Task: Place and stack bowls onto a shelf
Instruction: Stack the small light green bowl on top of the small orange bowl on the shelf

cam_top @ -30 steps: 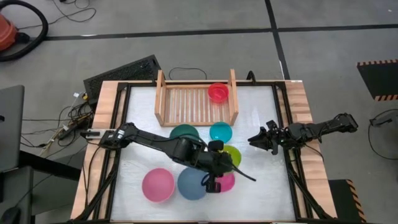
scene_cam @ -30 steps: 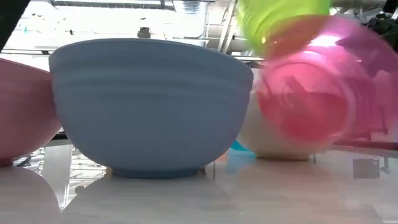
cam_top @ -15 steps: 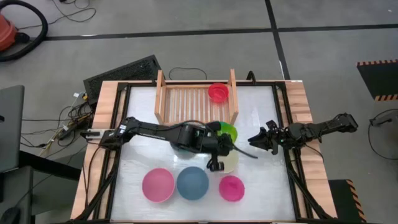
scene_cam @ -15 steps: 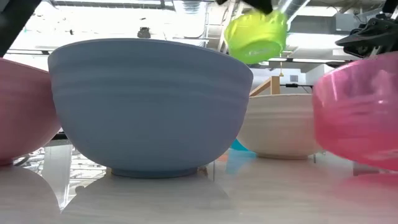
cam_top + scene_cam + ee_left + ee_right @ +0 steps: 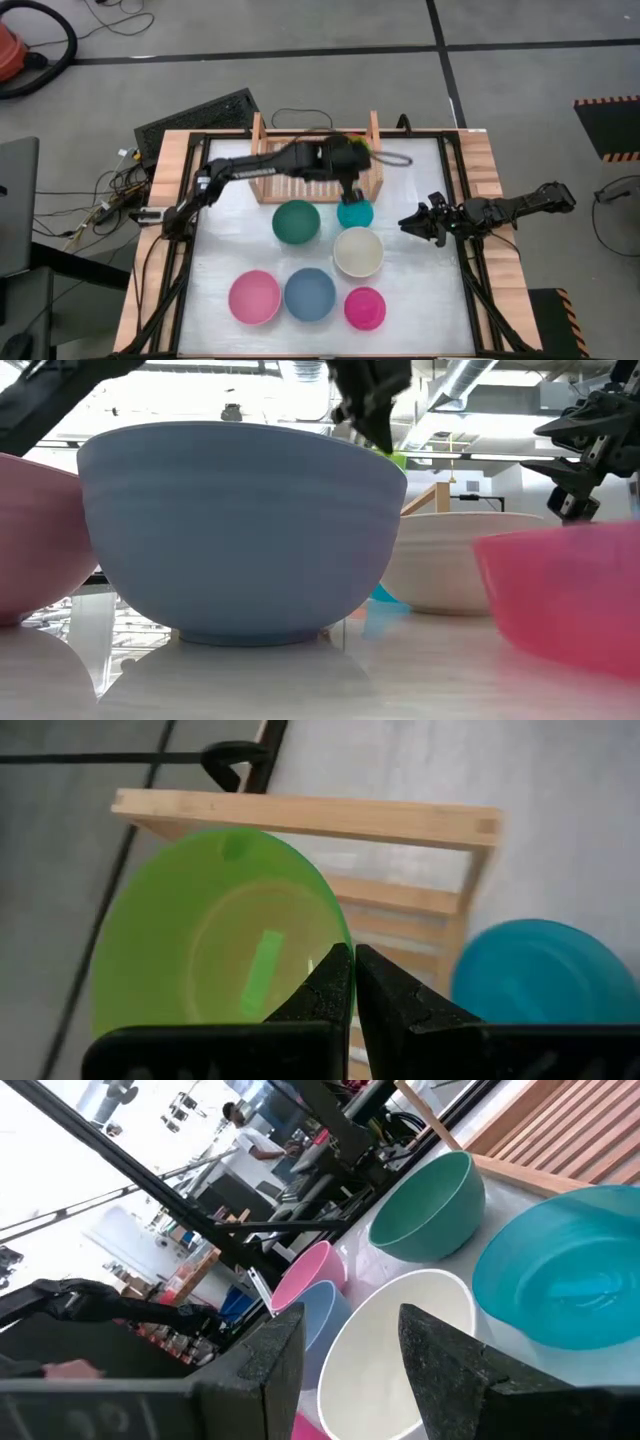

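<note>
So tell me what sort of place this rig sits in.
Likely a robotics lab or workshop: a bare grey floor with loose cables, hazard-striped tape, and shelving with equipment behind the white table.

In the high view, the green bowl (image 5: pixel 366 146) over the shelf (image 5: pixel 268 160) is mostly covered by the left hand (image 5: pixel 349 160). The red bowl there is hidden almost entirely.
</note>
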Motion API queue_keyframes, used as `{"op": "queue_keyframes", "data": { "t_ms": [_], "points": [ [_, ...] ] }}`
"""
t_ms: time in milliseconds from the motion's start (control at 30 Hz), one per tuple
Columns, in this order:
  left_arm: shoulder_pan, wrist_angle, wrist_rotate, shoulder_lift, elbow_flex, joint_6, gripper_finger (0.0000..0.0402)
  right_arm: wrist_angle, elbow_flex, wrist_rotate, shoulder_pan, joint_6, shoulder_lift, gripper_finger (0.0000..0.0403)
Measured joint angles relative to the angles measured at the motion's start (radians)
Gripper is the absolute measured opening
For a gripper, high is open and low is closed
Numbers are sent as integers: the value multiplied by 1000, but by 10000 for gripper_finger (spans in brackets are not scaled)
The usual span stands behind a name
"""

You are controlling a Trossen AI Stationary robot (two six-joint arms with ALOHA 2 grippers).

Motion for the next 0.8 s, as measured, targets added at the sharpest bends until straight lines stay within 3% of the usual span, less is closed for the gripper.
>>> {"op": "queue_keyframes", "data": {
  "t_ms": [167,400,633,800],
  "points": [
    [128,90,154,4,-40,101,0,0,0,2,-15,2,0,189],
    [245,201,267,4,-105,251,0,13,0,71,-64,10,0,189],
    [284,267,351,4,-198,249,0,16,0,103,-131,13,0,189],
    [270,355,354,6,-274,243,0,16,0,104,-172,13,0,189]
  ]
}}
